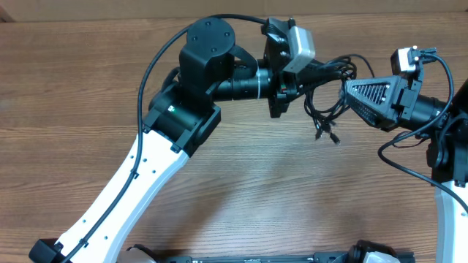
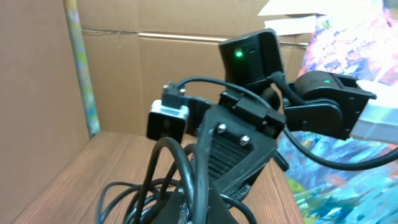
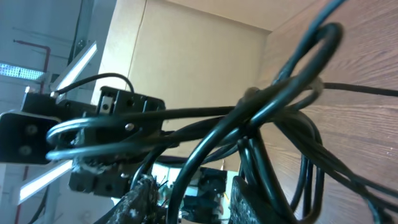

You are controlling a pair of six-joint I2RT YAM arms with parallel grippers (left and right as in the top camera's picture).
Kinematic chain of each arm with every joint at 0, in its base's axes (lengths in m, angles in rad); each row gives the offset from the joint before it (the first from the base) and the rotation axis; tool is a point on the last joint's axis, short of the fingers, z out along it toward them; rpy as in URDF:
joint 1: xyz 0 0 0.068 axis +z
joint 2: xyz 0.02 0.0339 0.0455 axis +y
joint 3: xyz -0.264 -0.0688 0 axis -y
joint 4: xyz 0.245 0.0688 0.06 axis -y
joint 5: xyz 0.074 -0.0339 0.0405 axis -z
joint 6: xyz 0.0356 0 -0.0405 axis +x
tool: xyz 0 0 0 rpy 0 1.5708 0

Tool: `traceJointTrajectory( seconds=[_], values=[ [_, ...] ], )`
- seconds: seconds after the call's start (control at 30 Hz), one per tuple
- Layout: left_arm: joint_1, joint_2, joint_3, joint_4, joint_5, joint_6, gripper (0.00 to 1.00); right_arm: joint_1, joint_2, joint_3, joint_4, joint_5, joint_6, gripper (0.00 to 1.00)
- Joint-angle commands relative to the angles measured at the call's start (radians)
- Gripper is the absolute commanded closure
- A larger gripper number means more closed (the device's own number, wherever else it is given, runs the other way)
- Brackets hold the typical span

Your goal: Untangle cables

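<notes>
Left claw: found closed on the cables. In the left wrist view the cords are seen curving up in loops near its tip.

Right claw: jaws set narrowly apart, with several strands passed between the fingers. Whether those strands are actually pinched cannot be told from the pictures.

The two claws are placed facing each other, close together, with the bundle strung between them. The bundle appears to be carried clear of the counter. A knot of overlapping loops is noted at its middle. Loose tails ending in small plugs are seen hanging below and between the claws; whether the plugs touch the counter cannot be told. A cardboard wall is noted behind the work area.

Step in hand, as judged: a second hold is being taken on the tangle by the right claw, opposite the left claw's anchor. No cord is seen lying separate, so the task is judged to be at an early stage.

Next move, as judged: a firm grip is required on one strand or loop, not on the whole bunch. The claws are then to be drawn apart slowly, so that the knot is loosened and not pulled tight.
</notes>
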Motion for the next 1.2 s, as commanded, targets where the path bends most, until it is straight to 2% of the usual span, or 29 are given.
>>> traceJointTrajectory(
  seconds=[0.0, 0.13, 0.17, 0.53, 0.63, 0.77, 1.0, 1.17],
  values=[
    [-0.011, -0.004, 0.015, 0.021, 0.009, 0.016, 0.96, 0.006, -0.011, 0.008, 0.0, 0.017, 0.0, 0.69],
    [-0.011, -0.004, 0.015, 0.024, 0.001, 0.017, 0.96, 0.006, -0.011, 0.008, 0.0, 0.016, 0.001, 0.94],
    [-0.011, -0.004, 0.015, 0.027, 0.001, 0.017, 0.96, 0.006, -0.011, 0.008, -0.001, 0.016, 0.0, 0.96],
    [-0.011, -0.004, 0.015, 0.031, 0.045, 0.021, 0.96, -0.007, -0.011, 0.008, 0.031, 0.076, 0.006, 0.96],
    [-0.01, -0.004, 0.015, 0.025, 0.08, 0.028, 0.96, -0.034, -0.011, 0.008, 0.072, 0.108, 0.059, 0.96],
    [-0.011, -0.004, 0.015, -0.001, 0.144, 0.062, 0.96, -0.086, -0.011, 0.008, 0.216, 0.111, 0.18, 0.96],
    [-0.013, -0.004, 0.015, -0.092, 0.153, 0.077, 0.96, -0.114, -0.006, 0.008, 0.449, 0.138, 0.4, 0.96],
    [-0.029, -0.004, 0.015, -0.096, 0.218, 0.109, 0.96, -0.114, 0.0, 0.008, 0.491, 0.21, 0.419, 0.96]
  ],
)
